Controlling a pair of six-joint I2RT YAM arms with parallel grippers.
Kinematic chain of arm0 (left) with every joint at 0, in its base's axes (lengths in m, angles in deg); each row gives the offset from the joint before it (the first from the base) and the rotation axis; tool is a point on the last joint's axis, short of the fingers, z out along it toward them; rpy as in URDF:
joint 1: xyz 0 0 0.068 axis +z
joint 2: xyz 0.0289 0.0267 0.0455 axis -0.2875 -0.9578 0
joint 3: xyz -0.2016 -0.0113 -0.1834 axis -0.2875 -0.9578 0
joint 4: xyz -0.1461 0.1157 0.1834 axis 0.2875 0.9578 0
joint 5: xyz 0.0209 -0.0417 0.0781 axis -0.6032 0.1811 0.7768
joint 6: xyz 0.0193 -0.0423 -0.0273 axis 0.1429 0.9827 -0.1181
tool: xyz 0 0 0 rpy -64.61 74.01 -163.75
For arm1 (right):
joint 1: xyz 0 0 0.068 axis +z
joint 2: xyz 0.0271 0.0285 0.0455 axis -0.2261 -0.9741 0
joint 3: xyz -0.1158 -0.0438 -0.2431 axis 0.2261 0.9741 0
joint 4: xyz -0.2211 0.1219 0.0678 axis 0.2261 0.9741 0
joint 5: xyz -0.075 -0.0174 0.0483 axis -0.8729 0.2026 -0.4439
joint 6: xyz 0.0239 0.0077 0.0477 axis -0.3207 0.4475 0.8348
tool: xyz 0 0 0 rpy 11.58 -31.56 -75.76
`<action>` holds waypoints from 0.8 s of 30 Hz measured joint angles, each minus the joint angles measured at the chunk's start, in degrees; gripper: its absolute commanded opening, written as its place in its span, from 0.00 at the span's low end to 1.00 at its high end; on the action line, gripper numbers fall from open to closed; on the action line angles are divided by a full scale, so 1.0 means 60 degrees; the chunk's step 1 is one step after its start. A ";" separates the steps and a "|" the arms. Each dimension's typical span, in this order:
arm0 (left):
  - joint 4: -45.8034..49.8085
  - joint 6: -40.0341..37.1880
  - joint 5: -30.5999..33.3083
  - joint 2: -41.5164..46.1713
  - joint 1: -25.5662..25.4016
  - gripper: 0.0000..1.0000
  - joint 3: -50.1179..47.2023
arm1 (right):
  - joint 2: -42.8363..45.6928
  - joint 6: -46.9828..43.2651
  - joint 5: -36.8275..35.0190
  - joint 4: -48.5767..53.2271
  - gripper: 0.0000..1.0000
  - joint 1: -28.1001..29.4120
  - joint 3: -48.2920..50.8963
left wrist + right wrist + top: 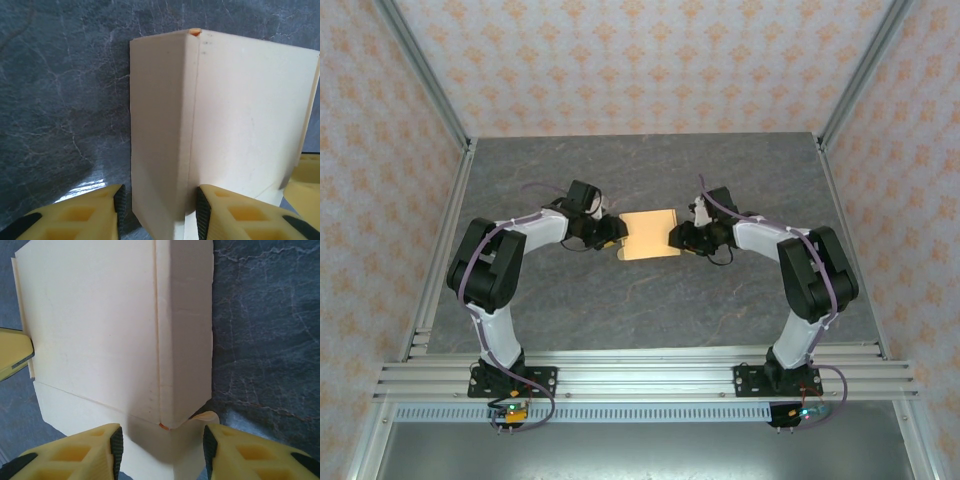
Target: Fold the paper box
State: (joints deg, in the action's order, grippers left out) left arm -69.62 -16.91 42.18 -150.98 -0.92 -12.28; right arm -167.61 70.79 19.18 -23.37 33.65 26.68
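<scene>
The left gripper [159, 200] stands part-open at the left end of the paper box [650, 235], its fingers either side of an upturned side panel with a sliver of gap showing (no clamp visible). At the box's right end the right gripper [162, 440] is likewise part-open, straddling the folded wall there. Beneath the box lies the grey table [650, 310].
</scene>
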 measured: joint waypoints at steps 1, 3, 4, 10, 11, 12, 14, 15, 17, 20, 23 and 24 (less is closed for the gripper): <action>0.0004 -0.0007 0.0004 0.0000 0.0000 0.43 0.0004 | 0.0040 -0.0004 -0.0022 0.0000 0.48 -0.0011 0.0004; 0.0000 -0.0007 0.0000 0.0000 0.0000 0.43 -0.0004 | 0.0149 -0.0044 -0.0036 0.0011 0.48 -0.0025 0.0004; -0.0004 -0.0004 0.0000 0.0004 0.0000 0.44 -0.0011 | 0.0182 -0.0098 -0.0044 0.0029 0.48 -0.0025 0.0004; 0.0127 -0.0036 0.0255 0.0273 0.0000 0.45 -0.0229 | 0.0237 -0.0372 -0.0433 0.0200 0.56 -0.0025 0.0004; 0.0146 -0.0040 0.0288 0.0306 0.0000 0.44 -0.0255 | 0.0237 -0.0426 -0.0510 0.0226 0.56 -0.0025 0.0000; 0.0157 -0.0044 0.0288 0.0310 0.0004 0.43 -0.0259 | 0.0237 -0.0474 -0.0546 0.0262 0.56 -0.0025 -0.0015; 0.0153 -0.0044 0.0288 0.0310 0.0000 0.41 -0.0259 | 0.0229 -0.0506 -0.0568 0.0280 0.56 -0.0029 -0.0073; 0.0138 -0.0047 0.0280 0.0310 0.0000 0.39 -0.0259 | 0.0200 -0.0503 -0.0543 0.0270 0.56 -0.0033 -0.0138; 0.0120 -0.0047 0.0248 0.0306 0.0000 0.35 -0.0259 | 0.0087 -0.0379 -0.0419 0.0058 0.57 -0.0073 -0.0255; 0.0025 -0.0055 0.0124 0.0299 0.0000 0.25 -0.0251 | -0.0058 0.0000 -0.0178 -0.0423 0.60 -0.0248 -0.0291; -0.0087 -0.0120 -0.0095 0.0259 0.0029 0.20 -0.0248 | -0.0062 0.0390 0.0117 -0.0900 0.65 -0.0576 -0.0262; -0.0113 -0.0124 -0.0186 0.0248 0.0069 0.19 -0.0251 | -0.0062 0.0492 0.0237 -0.1049 0.67 -0.0725 -0.0259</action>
State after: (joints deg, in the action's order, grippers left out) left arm -70.30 -17.65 41.06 -149.50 -0.50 -13.79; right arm -167.98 73.74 20.60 -29.67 29.30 25.13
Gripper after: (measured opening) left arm 0.213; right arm 0.644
